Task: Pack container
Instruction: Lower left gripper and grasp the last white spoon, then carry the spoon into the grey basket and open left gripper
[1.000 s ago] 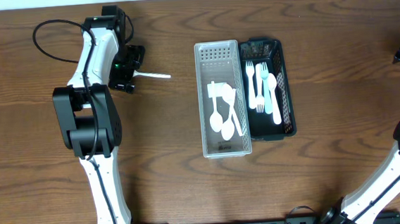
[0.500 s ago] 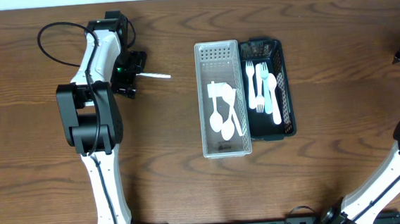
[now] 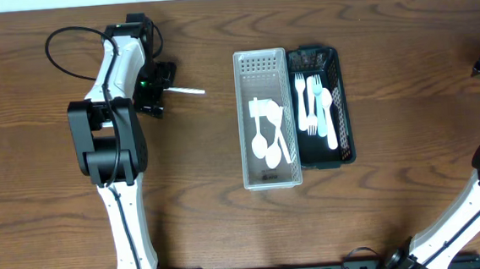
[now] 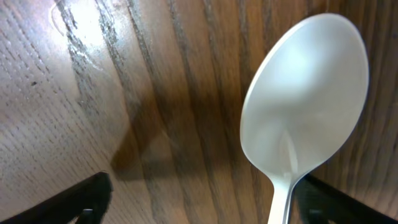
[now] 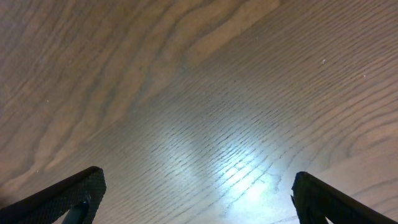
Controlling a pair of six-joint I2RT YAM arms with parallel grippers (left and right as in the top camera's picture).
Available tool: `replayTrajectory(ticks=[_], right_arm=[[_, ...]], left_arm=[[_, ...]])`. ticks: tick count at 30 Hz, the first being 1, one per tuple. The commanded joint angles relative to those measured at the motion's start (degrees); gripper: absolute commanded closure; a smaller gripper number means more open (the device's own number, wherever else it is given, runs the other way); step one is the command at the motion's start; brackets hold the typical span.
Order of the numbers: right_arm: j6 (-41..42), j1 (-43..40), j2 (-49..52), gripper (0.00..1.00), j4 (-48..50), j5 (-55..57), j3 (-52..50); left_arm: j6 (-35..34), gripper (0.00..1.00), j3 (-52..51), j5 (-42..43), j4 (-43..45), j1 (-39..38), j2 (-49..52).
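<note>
Not much has changed since half a second ago as far as I can see: the overhead shot looks the same, the arms haven't budged and the loose spoon (image 4: 305, 99) is on the same spot. Compared with a full second back, the left arm has shuffled a little and the left gripper (image 3: 157, 89) sits a touch closer to me and to the right. That gripper is down low over the table (image 3: 396, 191), in the far left part not far from the far edge. On the wrist cam its fingers (image 4: 74, 199) are spread wide, poking in at the two bottom corners. The spoon lies flat on the wood between them with its handle running back toward the right-hand finger. I can't tell if it's actually touching there, and nothing is pinched. From above, the handle sticks out of the gripper toward the trays. The clear tray (image 3: 242, 117) sits mid-table toward the far edge with white spoons (image 3: 266, 145) in it. The black tray (image 3: 346, 110) is pressed against its right side, holding forks (image 3: 305, 96) and a few more pieces. The right gripper (image 5: 198, 199) is way over at the right edge, jaws wide, just bare wood under it.
</note>
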Motion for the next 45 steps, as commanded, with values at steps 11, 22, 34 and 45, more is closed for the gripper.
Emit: replayTrajectory(ticks=[11,22,34,45], right_arm=[[0.79,0.0,-1.42,0.01,-0.04,0.13,-0.11],[0.81,0.0,-1.42,0.01,-0.02,0.13,-0.11],[0.81,0.0,-1.42,0.01,-0.02,0.13,-0.11],[0.79,0.0,-1.42,0.01,-0.04,0.13,-0.11]], left_arm=[[-0.42,0.72,-0.57,0.09,-0.48,0.0,1.53],[3.37,0.92,-0.55,0.09,-0.48,0.0,1.53],[22.64,0.94,2.54,0.11,0.61,-0.44,-2.29],[35.36,0.94,2.54,0.13,3.63,-6.34,-19.85]])
